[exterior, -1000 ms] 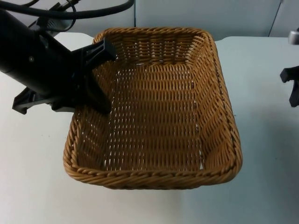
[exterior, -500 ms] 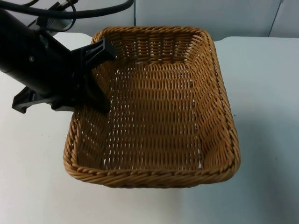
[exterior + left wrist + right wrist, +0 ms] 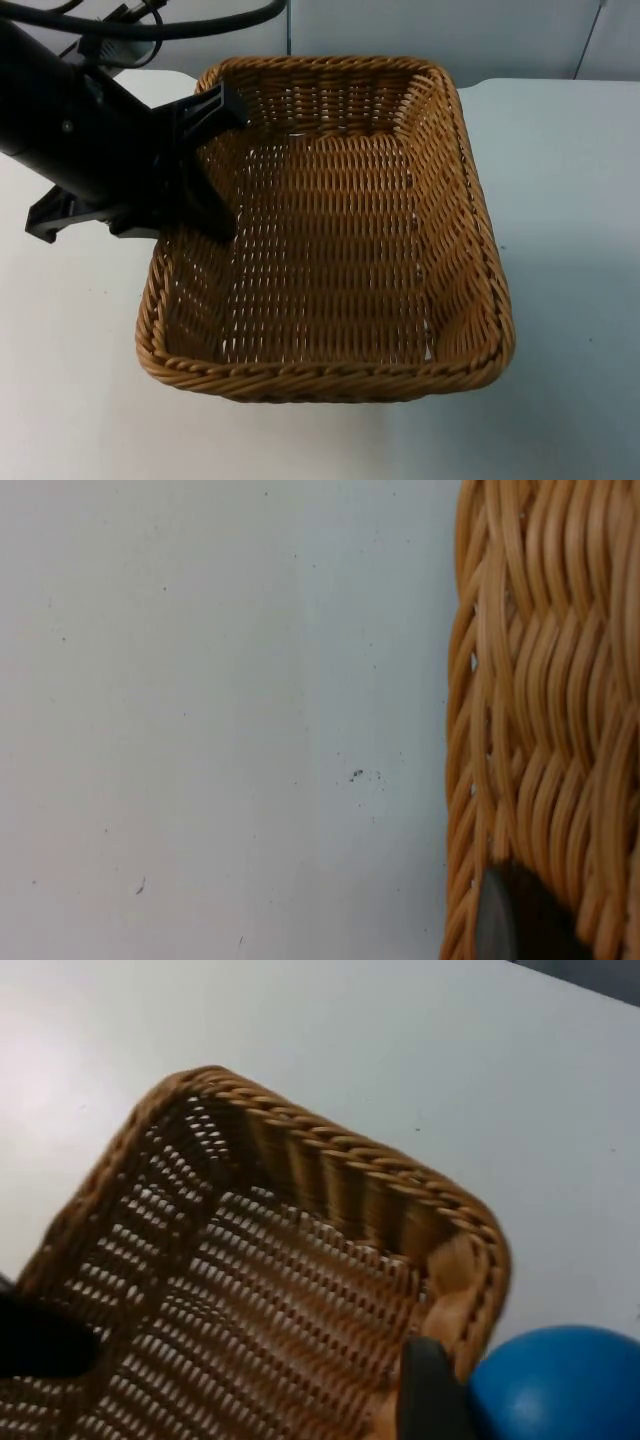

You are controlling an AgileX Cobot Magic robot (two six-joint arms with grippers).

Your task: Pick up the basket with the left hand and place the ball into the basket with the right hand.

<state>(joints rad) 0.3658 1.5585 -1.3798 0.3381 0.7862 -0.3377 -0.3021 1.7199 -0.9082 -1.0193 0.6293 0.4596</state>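
**Right arm gone from the table edge, basket held steady**

Gone since a second ago: the right arm's black parts at the table's right edge in the top view. Unchanged over that same second: basket (image 3: 330, 230) and left gripper (image 3: 205, 165).

Woven wicker, rectangular, long axis running from the near edge of the table (image 3: 560, 200) toward the grey wall (image 3: 440, 35), open side up, far end sitting slightly higher and narrower in the top view. Nothing inside but bare weave. Gripped on its left long rim by the left gripper, one black finger (image 3: 212, 205) reaching down inside the wall, the other part outside, clamped tight on the rim. Seen from the left wrist: wicker wall (image 3: 540, 700) beside bare white table (image 3: 200, 720), with a dark fingertip (image 3: 520, 920) pressed against the weave.

Seen from the right wrist: a corner of the basket (image 3: 300, 1220) from above, and a blue ball (image 3: 560, 1385) just outside that corner, right beside a black fingertip (image 3: 430, 1395) of the right gripper. That gripper is closed on the ball.
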